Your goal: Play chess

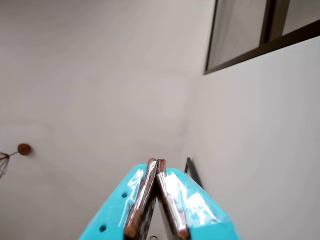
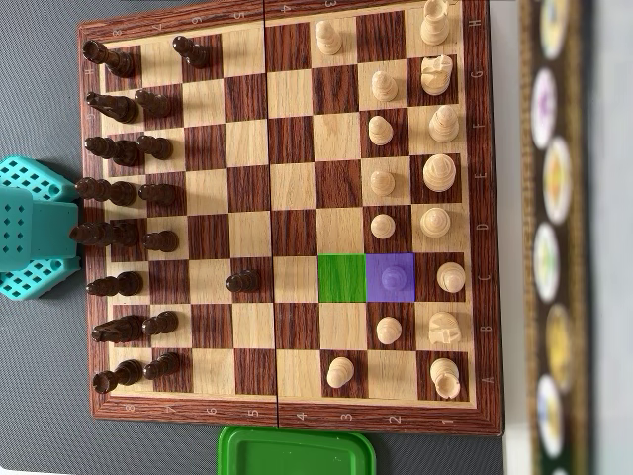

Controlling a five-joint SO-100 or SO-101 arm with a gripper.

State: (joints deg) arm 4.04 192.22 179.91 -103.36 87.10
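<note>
Wrist view: fingers fill the bottom centre, nearest the cam, teal shells w/ brown-edged shiny pads, tips pressed together, nothing between them, so clenched on air. Cam points up at white walls and a dark-framed window top right; small brown knob on the wall at left. Overhead view: teal arm sits at the left edge of the chessboard, just overlapping its border. Board is dark/light wood, folding seam down the middle, lying on the grey bench. Readable markings: rank nos. 8, 7, 6, 5, 3, 2 along the bottom border, some repeated on top; file letters A to H on the right border, rotated. Dark pieces line the two left columns, one dark pawn advanced alone to rank 5. Light pieces on the right side; two light pawns forward on rank 3. Green overlay square on rank 3 touching a purple overlay square on rank 2, pawn faintly visible under the purple. Green plastic lid just below the board. Blurred strip w/ round coloured discs far right, no legible text.
</note>
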